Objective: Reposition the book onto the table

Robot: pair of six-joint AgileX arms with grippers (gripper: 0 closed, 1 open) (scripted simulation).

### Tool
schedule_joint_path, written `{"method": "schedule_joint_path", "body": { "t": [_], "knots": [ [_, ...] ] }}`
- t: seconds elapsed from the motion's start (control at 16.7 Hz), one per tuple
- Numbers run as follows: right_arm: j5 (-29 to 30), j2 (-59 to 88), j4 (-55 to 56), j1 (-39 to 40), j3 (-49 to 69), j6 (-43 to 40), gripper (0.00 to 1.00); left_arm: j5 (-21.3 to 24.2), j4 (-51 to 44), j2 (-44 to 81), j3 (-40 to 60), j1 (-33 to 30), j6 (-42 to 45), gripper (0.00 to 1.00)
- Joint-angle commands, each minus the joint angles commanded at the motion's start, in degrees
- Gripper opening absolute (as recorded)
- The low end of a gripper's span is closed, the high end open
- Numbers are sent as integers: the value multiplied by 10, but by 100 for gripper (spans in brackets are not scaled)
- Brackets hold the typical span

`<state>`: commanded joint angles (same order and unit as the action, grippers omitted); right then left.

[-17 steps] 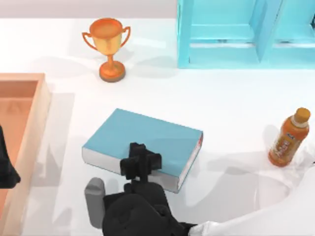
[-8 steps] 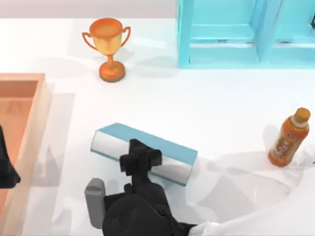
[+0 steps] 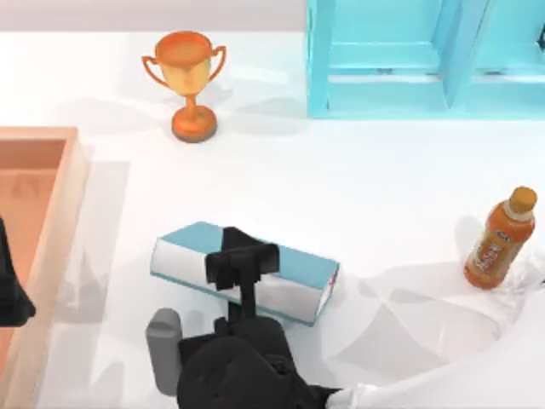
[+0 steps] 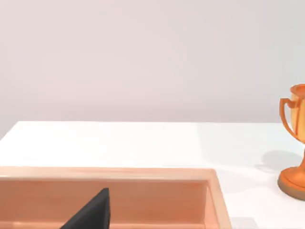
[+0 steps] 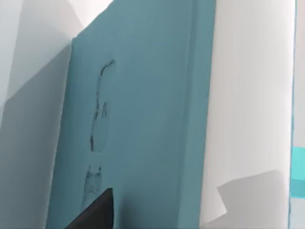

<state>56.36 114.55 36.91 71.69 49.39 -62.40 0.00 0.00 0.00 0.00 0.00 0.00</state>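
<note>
A: Entry, current moment. Where is the thick teal-blue hardcover book (image 3: 289, 260) with white page edges?

B: Near the front middle of the broad white glossy bench (image 3: 358, 187). It is tipped up on edge: the top view shows its white page block facing up and toward the front, with only a narrow band of teal cover along the far side. A thin red strip shows at its right end. I cannot tell whether its lower edge touches the bench.

A: Right arm?

B: The black right gripper (image 3: 242, 265) reaches in from the front edge and is pinching the book, fingers set across its thickness about the middle of its length. In the right wrist view the teal cover (image 5: 138, 119) runs close past the camera, with a dark finger (image 5: 95, 212) against it.

A: Left arm?

B: Parked at the left edge of the top view, over the light wooden tray (image 3: 75, 183). One dark finger (image 4: 93, 212) shows in the left wrist view above the tray wall (image 4: 143, 174). Whether the left gripper is spread or pressed together, I cannot tell.

A: Other items on the bench?

B: Orange-gold two-handled trophy cup (image 3: 186, 81) at the far left-centre, well apart from the book. Light-blue shelf unit (image 3: 426, 60) at the far right. Orange drink bottle (image 3: 500, 239) with a yellow cap, upright near the right edge.
</note>
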Motion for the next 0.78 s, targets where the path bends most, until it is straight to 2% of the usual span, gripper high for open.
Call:
{"method": "schedule_joint_path", "body": {
  "t": [0.24,0.42,0.78],
  "knots": [
    [1,1,-1,2,0,2,100,0,0,0,0,0,0,100],
    [21,-6,-35,38,13,40,100,0,0,0,0,0,0,100],
    [103,-18,-246,182,52,248,100,0,0,0,0,0,0,100]
  ]
}}
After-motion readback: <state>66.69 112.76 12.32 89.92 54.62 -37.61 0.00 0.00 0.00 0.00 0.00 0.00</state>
